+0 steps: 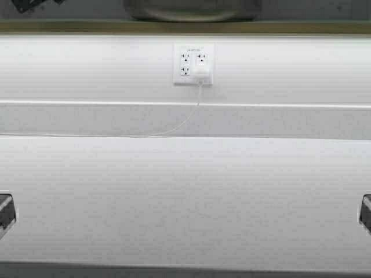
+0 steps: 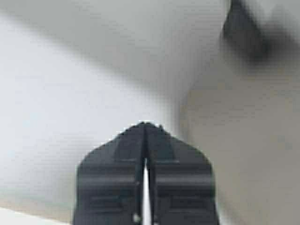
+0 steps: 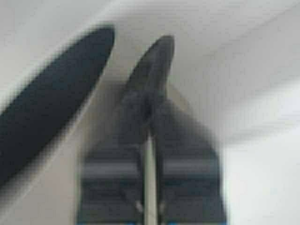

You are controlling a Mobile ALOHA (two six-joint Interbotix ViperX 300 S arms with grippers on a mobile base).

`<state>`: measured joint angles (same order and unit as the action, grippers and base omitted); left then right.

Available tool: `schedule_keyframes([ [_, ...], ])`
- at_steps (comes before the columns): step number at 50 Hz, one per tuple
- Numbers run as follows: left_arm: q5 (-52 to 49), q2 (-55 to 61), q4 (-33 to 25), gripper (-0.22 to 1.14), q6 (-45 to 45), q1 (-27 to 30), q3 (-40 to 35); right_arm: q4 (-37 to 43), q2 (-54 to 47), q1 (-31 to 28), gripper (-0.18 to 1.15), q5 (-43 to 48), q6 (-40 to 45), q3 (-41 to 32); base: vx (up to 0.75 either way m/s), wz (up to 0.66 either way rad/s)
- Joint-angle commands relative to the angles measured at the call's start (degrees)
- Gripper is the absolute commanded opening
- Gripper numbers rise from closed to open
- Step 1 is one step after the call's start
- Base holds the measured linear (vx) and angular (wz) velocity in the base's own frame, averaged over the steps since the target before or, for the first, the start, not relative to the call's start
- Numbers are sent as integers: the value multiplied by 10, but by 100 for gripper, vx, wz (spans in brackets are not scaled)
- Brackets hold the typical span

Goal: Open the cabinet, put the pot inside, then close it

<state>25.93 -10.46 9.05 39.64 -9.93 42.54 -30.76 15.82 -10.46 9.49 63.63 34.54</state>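
Observation:
A wide grey metal rounded body (image 1: 191,8), cut off by the picture's top edge, rests above a tan wood strip (image 1: 185,26); it looks like the pot, but I cannot be sure. No cabinet doors or handles are in view. Dark bits of my arms show at the left edge (image 1: 6,214) and right edge (image 1: 365,213) of the high view. My left gripper (image 2: 146,125) is shut and empty, close to a pale surface. My right gripper (image 3: 151,105) is shut and empty, close to a pale surface too.
A white wall with a socket plate (image 1: 193,64), a plugged-in white charger and its cable (image 1: 185,119) fills the high view. A blurred dark shape (image 3: 51,108) lies beside the right gripper. A tan surface (image 2: 243,154) is beside the left gripper.

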Motion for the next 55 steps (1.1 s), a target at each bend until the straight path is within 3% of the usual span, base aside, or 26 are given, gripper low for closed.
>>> schedule_keyframes([
  [1, -8, -34, 1, 7, -51, 0, 28, -20, 33, -10, 7, -47, -59, 38, 0, 0],
  [9, -13, -28, -16, 4, -63, -1, -8, -7, 24, -9, 9, -24, -86, -9, -2, 0],
  [17, -74, -55, -11, 3, -75, -15, -25, -24, 30, -28, 8, -140, -115, -46, -2, -1],
  [34, -192, -147, 26, 3, -178, -51, 27, -40, 81, -100, 8, -247, -195, 43, -2, 1],
  [55, -218, -207, 33, 3, -189, -84, 89, -43, 180, -119, 8, -270, -200, 141, -9, 3],
])
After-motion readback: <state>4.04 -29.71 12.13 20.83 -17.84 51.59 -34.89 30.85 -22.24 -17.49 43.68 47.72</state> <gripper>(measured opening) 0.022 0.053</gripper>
